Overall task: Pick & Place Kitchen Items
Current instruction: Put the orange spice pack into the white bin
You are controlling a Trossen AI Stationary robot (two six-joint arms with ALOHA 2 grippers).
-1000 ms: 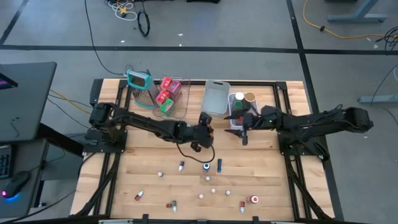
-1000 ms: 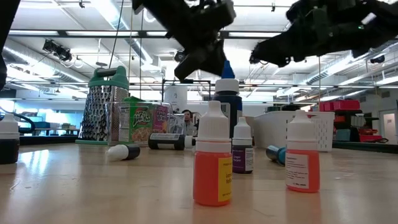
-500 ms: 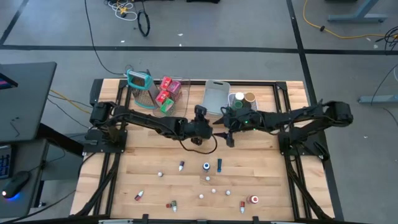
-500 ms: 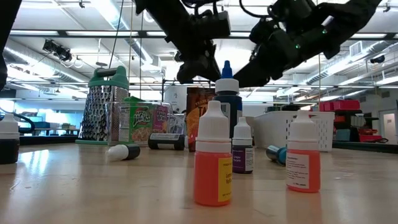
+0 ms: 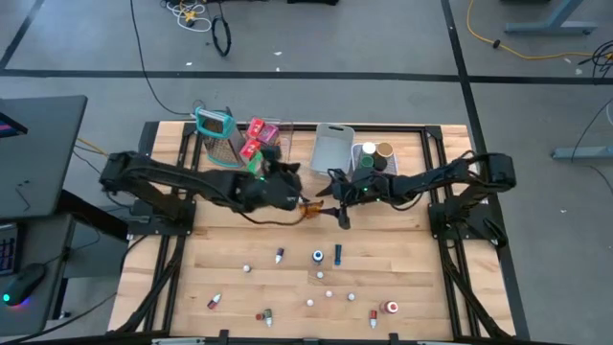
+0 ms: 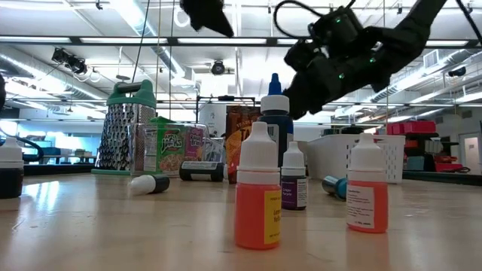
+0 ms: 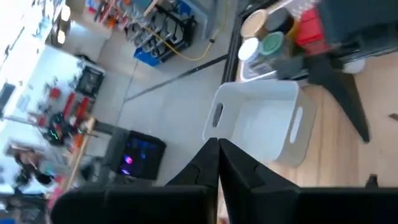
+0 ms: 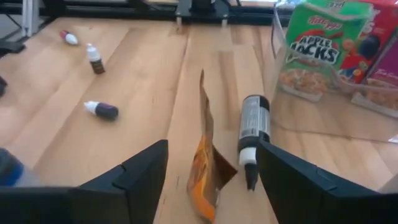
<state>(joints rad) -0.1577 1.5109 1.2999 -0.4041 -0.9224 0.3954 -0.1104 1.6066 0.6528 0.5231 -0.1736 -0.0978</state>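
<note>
Overhead, the left gripper [image 5: 284, 184] sits near the table's middle, just at six o'clock of the clear bin [image 5: 269, 151] that already holds cereal boxes [image 5: 255, 144]. The right gripper [image 5: 337, 198] faces it from three o'clock, with an orange packet [image 5: 308, 207] on the wood between them. Many small bottles [image 5: 317, 256] lie scattered toward six o'clock, so most of the sorting looks undone; jars [image 5: 376, 151] stand in a bin at one o'clock.

From table height, an orange-filled bottle [image 6: 257, 187] stands nearest, with a second one [image 6: 366, 190] at three o'clock of it and a grater [image 6: 129, 127] far off at nine o'clock.

The left wrist camera shows its two dark fingers [image 7: 239, 168] pressed together on nothing, above an empty white bin [image 7: 259, 129].

The right wrist camera shows its fingers [image 8: 142, 172] spread wide either side of the upright packet [image 8: 208, 167], not yet touching it; a dark tube [image 8: 252, 137] lies just beside the packet.
</note>
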